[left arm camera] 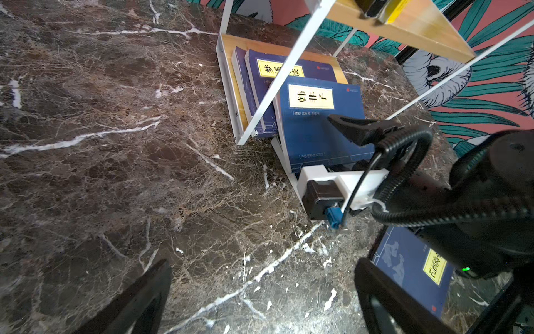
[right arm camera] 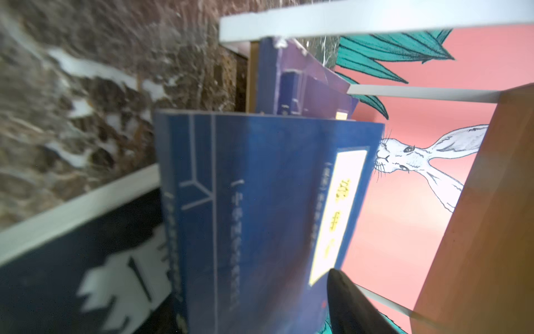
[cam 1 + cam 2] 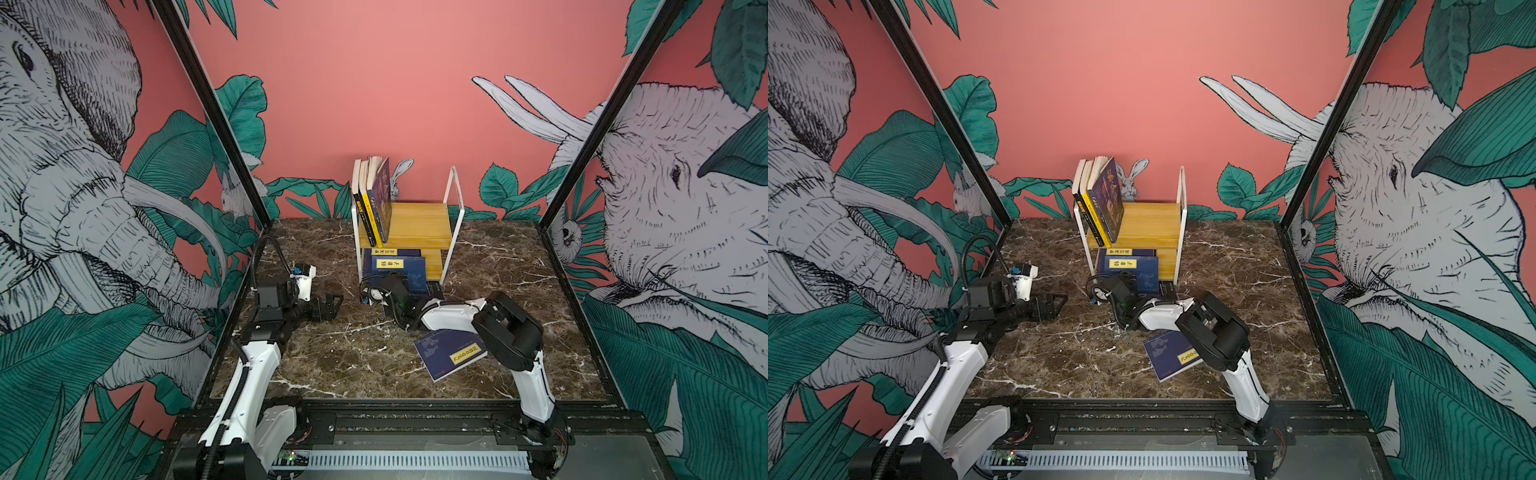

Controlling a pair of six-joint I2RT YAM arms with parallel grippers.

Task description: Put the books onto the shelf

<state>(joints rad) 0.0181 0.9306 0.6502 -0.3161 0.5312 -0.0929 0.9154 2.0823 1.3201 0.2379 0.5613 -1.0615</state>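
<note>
Left gripper [image 3: 336,306] spread wide over the marble top [image 3: 332,365], holding nothing. Shelf [image 3: 415,224]: wood boards, thin white wire ends. Upright paperbacks [image 3: 374,199] sit on the top tier. Leaning navy book [image 3: 395,270] is in the lower tier with the right gripper [image 3: 411,286] at its edge; can't tell if it's clamped. Flat navy book [image 3: 451,353] lies under the right arm: probably light, floppy, slick cover, so pinch near the spine.

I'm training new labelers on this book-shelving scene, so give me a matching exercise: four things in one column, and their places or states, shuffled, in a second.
Things:
1. yellow-spined book
2. front navy book
3. loose navy book
4. left claw

Places or states:
A. flat on the marble table
B. open, left of the shelf
C. standing on the upper board
D. lower tier, in front of other navy books

Pairs: 1-C, 2-D, 3-A, 4-B.
</note>
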